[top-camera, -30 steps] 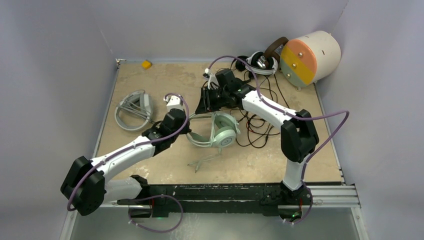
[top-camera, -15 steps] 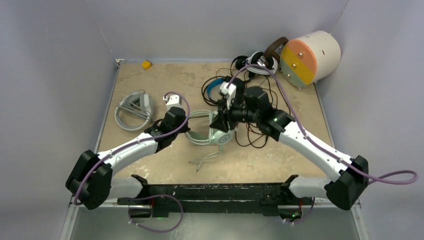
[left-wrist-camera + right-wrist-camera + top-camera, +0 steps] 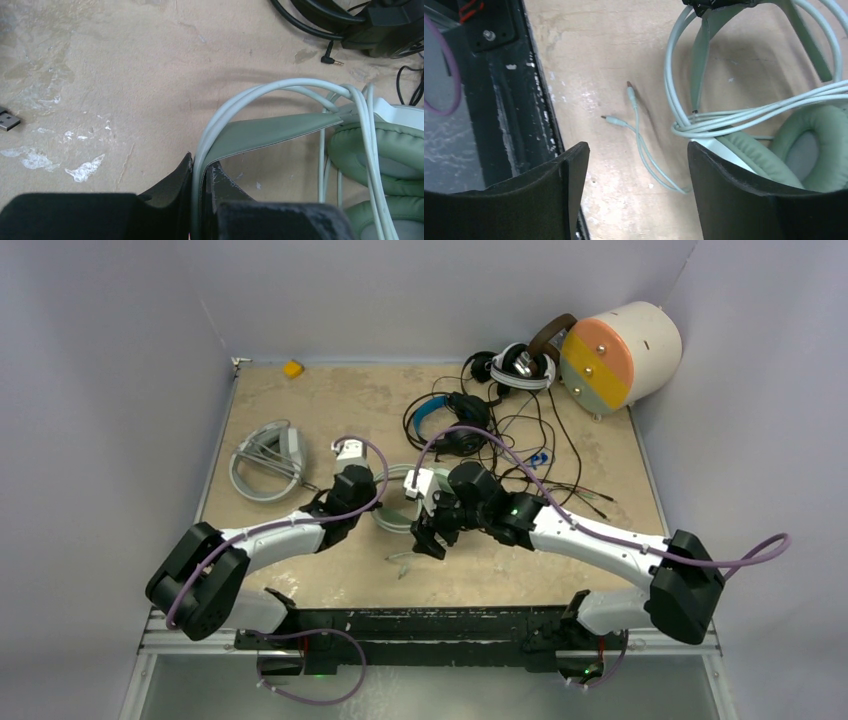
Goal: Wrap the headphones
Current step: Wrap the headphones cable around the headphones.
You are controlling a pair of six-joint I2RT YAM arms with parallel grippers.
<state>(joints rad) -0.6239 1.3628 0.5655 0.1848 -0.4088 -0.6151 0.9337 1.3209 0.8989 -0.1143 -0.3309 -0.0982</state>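
Note:
The mint-green headphones point(image 3: 280, 131) lie on the tan table near the middle, thin cable point(image 3: 734, 118) looped over the headband and green ear pads point(image 3: 816, 145). My left gripper point(image 3: 200, 167) is shut on the headband's near end; in the top view it point(image 3: 375, 505) sits just left of the headset point(image 3: 392, 523). My right gripper point(image 3: 636, 150) hangs open over bare table, nothing between its fingers. The cable's loose end with two plugs point(image 3: 629, 91) lies just ahead of it. In the top view that gripper point(image 3: 428, 538) is right of the headband, above the loose cable end point(image 3: 405, 562).
White-grey headphones point(image 3: 268, 460) lie at the left. Black headphones with a blue headband point(image 3: 445, 420), a black-and-white pair point(image 3: 520, 365) and tangled dark cables point(image 3: 545, 465) sit behind. A cream cylinder point(image 3: 620, 352) and yellow block point(image 3: 292, 368) stand at the back. The black front rail point(image 3: 499, 75) is near the right gripper.
The right arm swung from the back of the table down to the near middle, and its jaws opened wider. The left gripper kept hold of the headband and lowered it slightly.

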